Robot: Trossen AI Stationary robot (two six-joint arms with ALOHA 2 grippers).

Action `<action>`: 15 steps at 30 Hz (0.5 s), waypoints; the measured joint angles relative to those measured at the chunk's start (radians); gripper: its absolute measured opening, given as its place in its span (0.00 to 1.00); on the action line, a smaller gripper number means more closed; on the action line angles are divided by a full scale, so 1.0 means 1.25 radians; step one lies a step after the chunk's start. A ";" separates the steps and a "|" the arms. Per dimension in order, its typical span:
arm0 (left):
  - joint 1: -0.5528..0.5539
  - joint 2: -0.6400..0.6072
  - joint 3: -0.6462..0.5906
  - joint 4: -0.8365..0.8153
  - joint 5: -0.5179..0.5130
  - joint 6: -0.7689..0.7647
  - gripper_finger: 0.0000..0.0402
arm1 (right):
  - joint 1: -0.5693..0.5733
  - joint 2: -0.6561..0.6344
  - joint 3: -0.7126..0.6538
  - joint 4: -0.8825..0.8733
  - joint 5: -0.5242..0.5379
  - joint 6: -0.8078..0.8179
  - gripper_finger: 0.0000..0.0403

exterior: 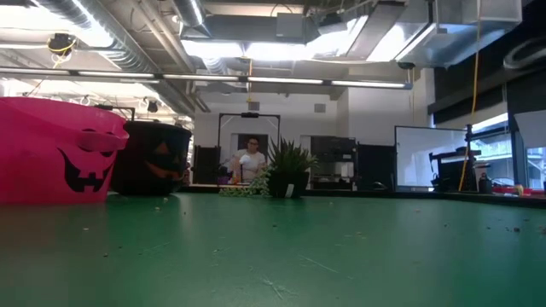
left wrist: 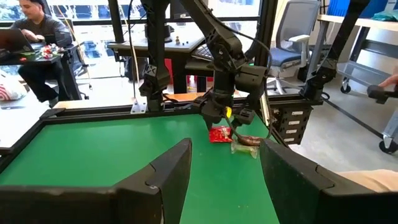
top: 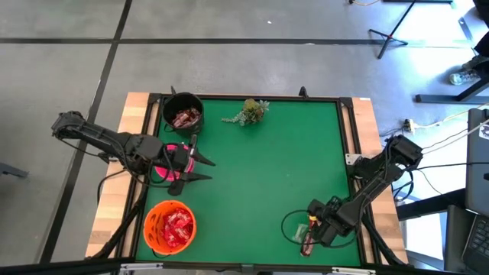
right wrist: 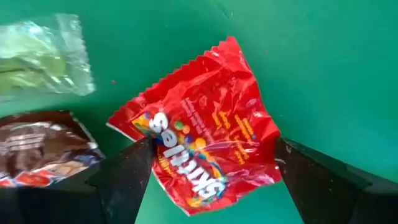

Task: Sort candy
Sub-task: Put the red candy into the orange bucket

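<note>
The right end effector [right wrist: 211, 168] hangs low over the lower right of the green surface [top: 267, 176] in the high view, fingers spread wide and gripping nothing. Between them, in its wrist view, lies a bright red crinkled candy packet [right wrist: 202, 134], flat on the felt. Just beside it sit a dark brown-maroon wrapped bar [right wrist: 40, 146] and a clear wrapper with pale green contents [right wrist: 43, 56].

The step in hand looks like a pick from this last small cluster. The next move calls for a short descent until the fingertips straddle the red packet, then a close on its loose foil without dragging the brown bar along.

The left end effector [top: 195, 168] waits at left centre of the high view, partly open and empty, over a pink bucket [top: 162, 173]. An orange bowl [top: 170, 227] of red packets sits lower left, the likely target; a black bowl [top: 183, 114] of darker bars sits upper left.
</note>
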 joint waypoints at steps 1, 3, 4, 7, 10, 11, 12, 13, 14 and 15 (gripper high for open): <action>0.000 0.000 0.000 0.000 0.000 0.000 0.45 | 0.000 -0.001 -0.012 0.015 -0.006 0.005 0.83; 0.000 0.000 0.000 0.000 0.000 0.000 0.45 | 0.000 -0.005 -0.034 0.038 -0.016 0.014 0.83; -0.002 0.000 0.000 0.000 0.000 0.000 0.45 | 0.000 -0.005 -0.041 0.042 -0.017 0.015 0.83; -0.005 0.000 0.000 0.000 0.000 0.000 0.45 | 0.000 -0.005 -0.048 0.036 -0.017 0.014 0.78; -0.009 0.000 0.000 -0.004 0.000 -0.004 0.45 | 0.000 -0.004 -0.048 0.022 -0.011 0.012 0.65; -0.010 0.000 0.000 -0.004 0.000 -0.005 0.45 | 0.000 -0.004 -0.049 0.017 -0.011 0.012 0.59; -0.011 0.000 0.000 -0.004 0.000 -0.005 0.45 | 0.000 -0.004 -0.049 0.012 -0.011 0.012 0.54; -0.013 0.000 0.000 -0.003 0.000 -0.002 0.45 | 0.000 -0.004 -0.049 0.006 -0.010 0.011 0.48; -0.013 0.000 0.000 0.000 -0.001 0.003 0.45 | 0.000 -0.006 -0.049 0.002 -0.004 0.011 0.42; -0.013 0.000 0.000 0.004 -0.001 0.004 0.45 | 0.000 -0.012 -0.050 -0.001 0.004 0.011 0.37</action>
